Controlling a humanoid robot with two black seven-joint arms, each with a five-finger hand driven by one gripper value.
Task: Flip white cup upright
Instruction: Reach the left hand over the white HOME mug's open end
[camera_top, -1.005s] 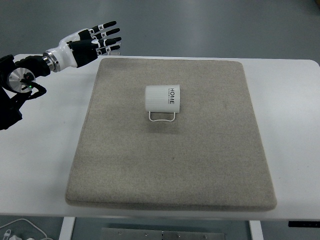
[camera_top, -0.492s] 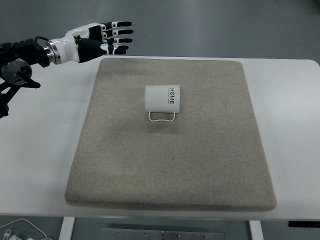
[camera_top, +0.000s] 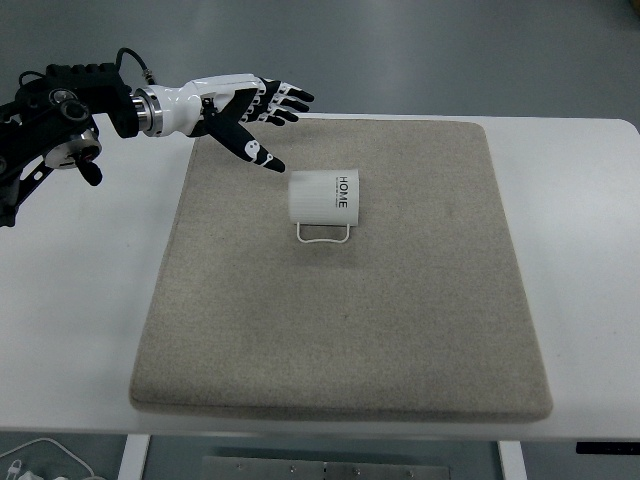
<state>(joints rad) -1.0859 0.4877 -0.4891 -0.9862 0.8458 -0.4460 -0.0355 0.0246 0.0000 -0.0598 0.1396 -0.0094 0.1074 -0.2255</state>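
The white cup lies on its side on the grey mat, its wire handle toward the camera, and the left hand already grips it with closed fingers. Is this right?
Not quite. In the top view the left hand does not grip the white cup: its fingers are spread and hold nothing, up and to the left of the cup. The rest holds: the cup lies on its side on the grey mat, wire handle toward the camera.

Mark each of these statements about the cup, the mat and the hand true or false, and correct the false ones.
1. The white cup lies on its side on the grey mat. True.
2. The left hand grips the cup. False: its fingers are spread, holding nothing, up and left of the cup.
3. The cup's wire handle points toward the picture's bottom edge. True.
4. The cup sits on the bare white table. False: it rests on the mat.
5. A right hand shows. False: none visible.
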